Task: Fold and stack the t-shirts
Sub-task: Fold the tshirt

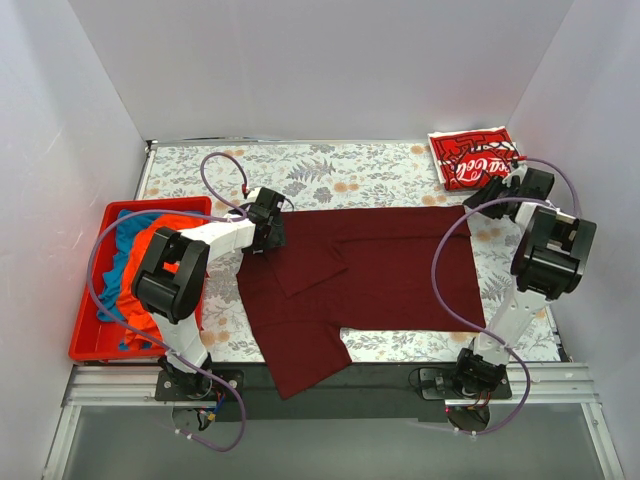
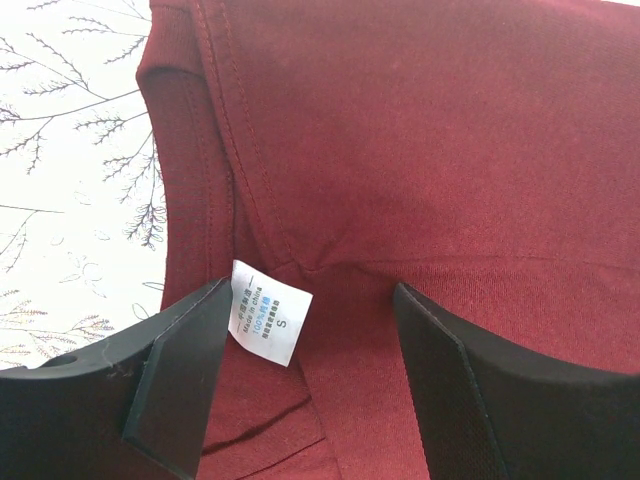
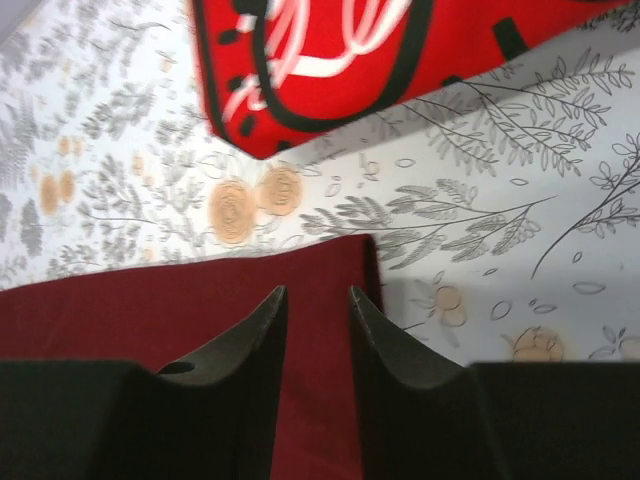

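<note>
Left gripper (image 2: 313,300) fingers stood wide astride the collar of the maroon t-shirt (image 2: 450,150), beside its size tag (image 2: 268,310). The right gripper (image 3: 315,300) hovered over the shirt's 2 o'clock corner, fingers narrowly parted and pinching nothing. Spread mid-table, the shirt looked light and limp, best pinched at seams or hems. The folded Coca-Cola shirt (image 1: 472,157) lay at 1 o'clock.

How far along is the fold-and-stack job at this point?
Done: the Coca-Cola shirt lies folded at the far right corner. In hand: the maroon shirt is spread out, the left claw open over its collar, the right claw at its right edge, holding nothing visibly. Left: the orange shirt and blue shirt are heaped in the red bin.
</note>
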Controlling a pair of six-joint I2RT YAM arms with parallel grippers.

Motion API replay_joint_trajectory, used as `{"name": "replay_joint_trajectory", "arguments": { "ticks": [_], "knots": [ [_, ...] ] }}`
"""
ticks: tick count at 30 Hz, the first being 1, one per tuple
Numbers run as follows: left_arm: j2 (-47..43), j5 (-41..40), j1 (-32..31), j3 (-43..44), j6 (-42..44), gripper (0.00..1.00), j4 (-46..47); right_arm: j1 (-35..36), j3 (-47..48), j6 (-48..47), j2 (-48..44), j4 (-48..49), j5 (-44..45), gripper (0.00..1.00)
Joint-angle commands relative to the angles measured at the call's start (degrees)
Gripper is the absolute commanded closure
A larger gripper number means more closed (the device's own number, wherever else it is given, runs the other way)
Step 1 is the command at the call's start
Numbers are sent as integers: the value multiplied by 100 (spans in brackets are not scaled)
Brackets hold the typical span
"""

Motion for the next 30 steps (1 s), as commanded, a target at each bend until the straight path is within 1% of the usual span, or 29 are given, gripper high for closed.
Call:
{"name": "replay_joint_trajectory", "arguments": {
  "ticks": [1,4,6,8,9,14,17,24,30],
  "knots": [
    [21,-410,34,-80,123,35,-455,-6,-593,226,-881,261,-57,62],
    [21,-436,34,-62,150,35,-455,-6,-1042,410,-1207,437,-154,61],
    [21,-436,34,-62,150,35,-455,-6,-1280,665,-1278,718,-513,61],
    [21,-454,25,-54,150,35,-464,-6,-1535,858,-1156,1060,-890,60],
    [21,-480,25,-54,150,35,-481,-6,-1588,998,-1103,1132,-962,60],
    [100,-550,34,-54,159,35,-507,-41,-1852,1079,-611,1545,-1182,60],
    [144,-603,34,-45,167,35,-534,-181,-1896,1140,-347,1624,-1209,60],
    [389,-656,78,122,176,34,-525,-559,-1809,1140,-48,1704,-1130,60],
    [881,-200,464,754,220,33,-481,-568,-1177,1254,365,1669,-1147,60]
  ]
}}
